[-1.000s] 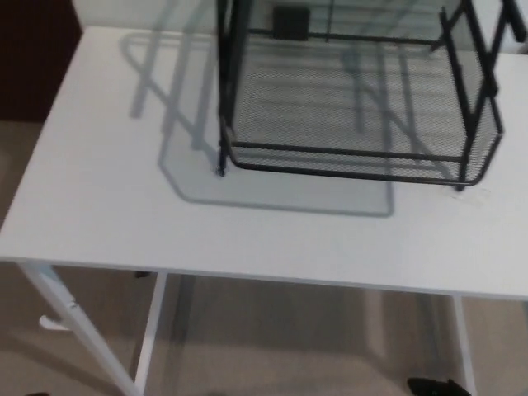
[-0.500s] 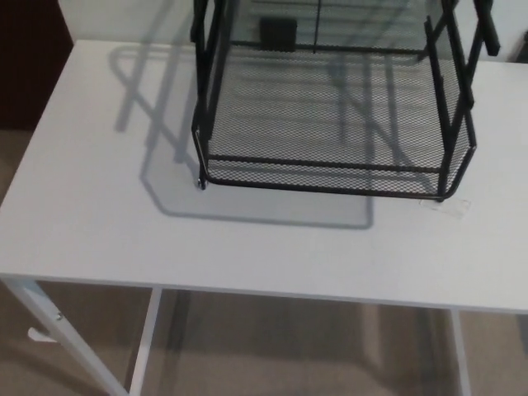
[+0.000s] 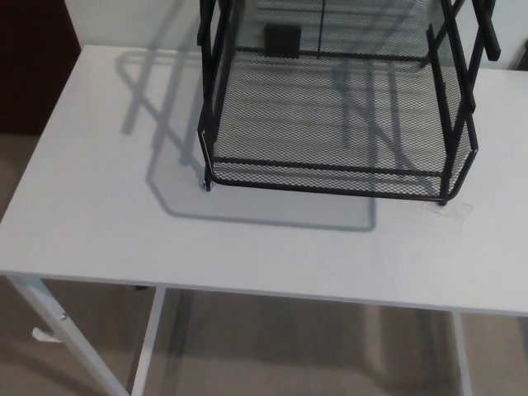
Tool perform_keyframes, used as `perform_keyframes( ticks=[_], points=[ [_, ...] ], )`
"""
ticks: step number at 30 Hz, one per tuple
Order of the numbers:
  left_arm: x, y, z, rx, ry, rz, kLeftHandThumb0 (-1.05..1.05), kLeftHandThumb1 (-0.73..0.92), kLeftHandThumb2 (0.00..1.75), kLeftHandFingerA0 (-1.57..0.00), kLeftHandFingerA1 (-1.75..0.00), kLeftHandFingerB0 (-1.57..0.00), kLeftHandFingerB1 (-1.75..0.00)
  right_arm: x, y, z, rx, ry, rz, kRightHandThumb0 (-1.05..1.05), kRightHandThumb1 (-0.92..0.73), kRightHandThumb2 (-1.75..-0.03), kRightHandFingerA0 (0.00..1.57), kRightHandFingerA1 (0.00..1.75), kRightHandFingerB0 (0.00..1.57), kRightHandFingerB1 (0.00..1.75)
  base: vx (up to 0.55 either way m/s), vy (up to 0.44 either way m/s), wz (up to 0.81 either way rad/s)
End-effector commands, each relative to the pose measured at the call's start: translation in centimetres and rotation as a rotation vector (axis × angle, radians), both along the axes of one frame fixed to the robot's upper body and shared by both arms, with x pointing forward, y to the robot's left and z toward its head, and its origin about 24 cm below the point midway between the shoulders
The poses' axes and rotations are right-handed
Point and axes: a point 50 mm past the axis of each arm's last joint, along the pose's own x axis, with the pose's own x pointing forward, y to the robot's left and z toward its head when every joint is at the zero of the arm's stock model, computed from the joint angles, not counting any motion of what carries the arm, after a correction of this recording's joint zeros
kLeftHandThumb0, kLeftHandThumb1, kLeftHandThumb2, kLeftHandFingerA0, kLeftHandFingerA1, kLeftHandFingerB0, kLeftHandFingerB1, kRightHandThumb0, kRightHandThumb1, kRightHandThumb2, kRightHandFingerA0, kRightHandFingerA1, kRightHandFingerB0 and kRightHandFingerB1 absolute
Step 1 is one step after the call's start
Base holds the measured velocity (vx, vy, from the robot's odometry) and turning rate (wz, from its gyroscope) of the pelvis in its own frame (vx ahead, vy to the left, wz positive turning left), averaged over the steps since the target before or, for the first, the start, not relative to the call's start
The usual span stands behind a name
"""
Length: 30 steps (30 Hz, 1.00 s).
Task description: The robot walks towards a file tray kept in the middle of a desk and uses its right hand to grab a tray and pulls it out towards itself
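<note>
The view had shifted slightly, neither hand showed so their fingers could not be judged, and the light, stiff mesh file tray (image 3: 338,124) stood mid-desk (image 3: 99,231), best gripped by its front rim.

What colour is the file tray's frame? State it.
Black, with fine wire mesh, on the file tray; head view shows it best.

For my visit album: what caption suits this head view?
Black mesh file tray stands on a white desk; neither robot hand is in view yet.
</note>
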Motion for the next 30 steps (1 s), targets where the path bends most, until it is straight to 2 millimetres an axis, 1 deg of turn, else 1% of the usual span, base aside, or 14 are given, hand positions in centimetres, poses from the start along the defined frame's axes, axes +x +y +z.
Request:
perform_keyframes(
  ticks=[1, 11, 12, 13, 14, 15, 16, 17, 18, 20, 21, 25, 26, 30],
  points=[
    [1.0, 0.7, 0.9, 0.016, -0.071, -0.034, -0.42, 0.33, 0.61, -0.55, -0.47, -0.38, -0.43, -2.2, 1.5, 5.6, 0.066, -0.226, 0.008, -0.54, -0.74, -0.67, 0.28, 0.78, 0.18, 0.61, 0.0, 0.0, 0.0],
    [2.0, 1.0, 1.2, 0.006, -0.104, -0.016, -0.38, 0.33, 0.58, -0.55, -0.47, -0.39, -0.44, 2.1, 2.5, 19.1, -0.041, -1.047, 0.114, -0.52, -0.81, -0.64, 0.26, 0.56, 0.18, 0.41, 0.0, 0.0, 0.0],
    [2.2, 1.0, 1.2, 0.009, -0.106, -0.017, -0.38, 0.32, 0.59, -0.55, -0.47, -0.38, -0.43, 2.6, 2.6, 19.9, -0.071, -1.1, 0.128, -0.55, -0.64, -0.89, 0.18, 0.56, 0.12, 0.47, 0.0, 0.0, 0.0],
    [2.4, 1.0, 1.2, 0.013, -0.112, -0.017, -0.38, 0.32, 0.59, -0.55, -0.47, -0.39, -0.43, 3.4, 2.9, 21.2, -0.123, -1.175, 0.151, -0.53, -0.8, -0.63, 0.17, 0.52, 0.12, 0.37, 0.0, 0.0, 0.0],
    [2.6, 1.0, 1.3, 0.019, -0.118, -0.022, -0.41, 0.33, 0.6, -0.55, -0.47, -0.38, -0.43, 4.1, 3.2, 22.2, -0.165, -1.228, 0.172, -0.54, -0.77, -0.63, 0.13, 0.5, 0.09, 0.36, 0.0, 0.0, 0.0],
    [2.6, 1.0, 1.3, 0.03, -0.121, -0.032, -0.42, 0.33, 0.61, -0.55, -0.47, -0.38, -0.43, 5.0, 3.5, 23.5, -0.217, -1.302, 0.192, -0.35, -0.62, -1.13, 0.01, 0.53, 0.0, 0.51, 0.0, 0.0, 0.0],
    [2.6, 1.1, 1.4, 0.032, -0.122, -0.034, -0.42, 0.33, 0.61, -0.55, -0.48, -0.38, -0.44, 5.7, 3.9, 24.1, -0.251, -1.34, 0.213, -0.61, -0.61, -0.91, 0.0, 0.5, 0.02, 0.41, 0.0, 0.0, 0.0],
    [2.6, 1.0, 1.4, 0.031, -0.125, -0.036, -0.42, 0.33, 0.61, -0.55, -0.48, -0.38, -0.44, 6.1, 4.1, 24.5, -0.279, -1.358, 0.228, -0.61, -0.61, -0.91, 0.0, 0.5, 0.02, 0.41, 0.0, 0.0, 0.0],
    [2.7, 1.1, 1.5, 0.032, -0.127, -0.036, -0.43, 0.32, 0.61, -0.55, -0.48, -0.38, -0.44, 7.1, 4.4, 24.8, -0.336, -1.39, 0.256, -0.59, -0.72, -0.62, 0.03, 0.46, 0.07, 0.31, 0.0, 0.0, 0.0],
    [2.9, 1.1, 1.6, 0.026, -0.134, -0.035, -0.44, 0.32, 0.61, -0.55, -0.48, -0.37, -0.44, 8.6, 4.9, 25.3, -0.401, -1.423, 0.302, -0.62, -0.74, -0.62, 0.0, 0.36, 0.0, 0.29, 0.0, 0.0, 0.0],
    [3.1, 1.1, 1.6, 0.025, -0.131, -0.035, -0.42, 0.32, 0.6, -0.54, -0.47, -0.37, -0.44, 10.1, 5.3, 25.4, -0.451, -1.446, 0.332, -0.66, -0.63, -0.78, 0.0, 0.17, 0.0, 0.09, 0.0, 0.0, 0.0],
    [3.8, 1.1, 2.1, 0.024, -0.148, -0.042, -0.42, 0.32, 0.61, -0.53, -0.47, -0.37, -0.44, 14.6, 6.7, 26.1, -0.623, -1.495, 0.384, -0.72, -0.61, -0.73, 0.0, 0.01, 0.01, 0.02, 0.0, 0.0, 0.0],
    [3.8, 1.1, 2.1, 0.028, -0.15, -0.047, -0.42, 0.32, 0.61, -0.53, -0.47, -0.37, -0.44, 15.6, 7.0, 26.1, -0.655, -1.484, 0.39, -0.88, -0.44, -0.86, 0.0, 0.33, 0.0, 0.27, 0.0, 0.0, 0.0],
    [4.0, 1.0, 2.3, 0.039, -0.157, -0.067, -0.46, 0.33, 0.62, -0.54, -0.47, -0.37, -0.43, 18.3, 8.0, 26.1, -0.757, -1.43, 0.426, -1.01, -0.52, -0.93, 0.0, 0.33, 0.0, 0.21, 0.0, 0.0, 0.0]
  ],
)
